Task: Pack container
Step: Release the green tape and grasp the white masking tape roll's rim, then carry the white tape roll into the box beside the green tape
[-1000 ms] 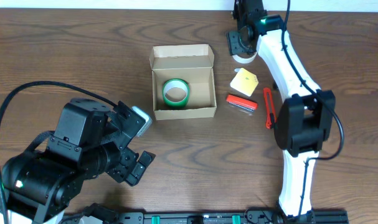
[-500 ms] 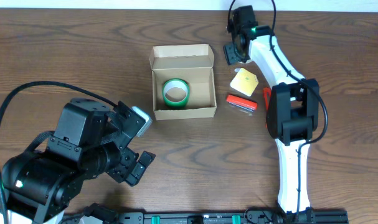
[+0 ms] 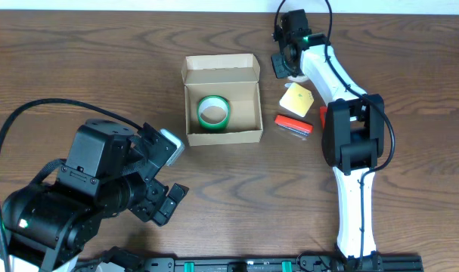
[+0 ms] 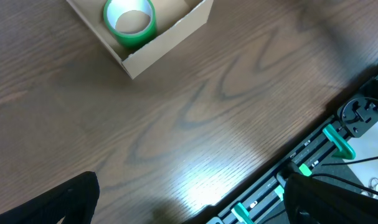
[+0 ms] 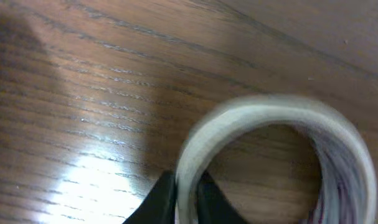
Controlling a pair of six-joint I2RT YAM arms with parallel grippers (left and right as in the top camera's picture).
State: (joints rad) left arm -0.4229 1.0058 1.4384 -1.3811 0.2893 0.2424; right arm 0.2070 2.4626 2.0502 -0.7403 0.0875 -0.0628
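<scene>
The right pincer (image 5: 187,202) is clamped on the rim of a whitish roll (image 5: 269,107), probably tape, though the blur leaves that unsure. Near it a yellow pad (image 3: 296,99) and a red item (image 3: 293,124) lie unpacked. Further off, toward the other arm, the box (image 3: 223,137) stands open with one green tape (image 3: 199,112) inside. Farthest, the left pincer (image 3: 172,172) hangs spread wide, empty. Packing looks barely begun.

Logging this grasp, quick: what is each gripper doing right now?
Left gripper: open, holding nothing.
Right gripper: closed on the wall of the white tape roll.
</scene>
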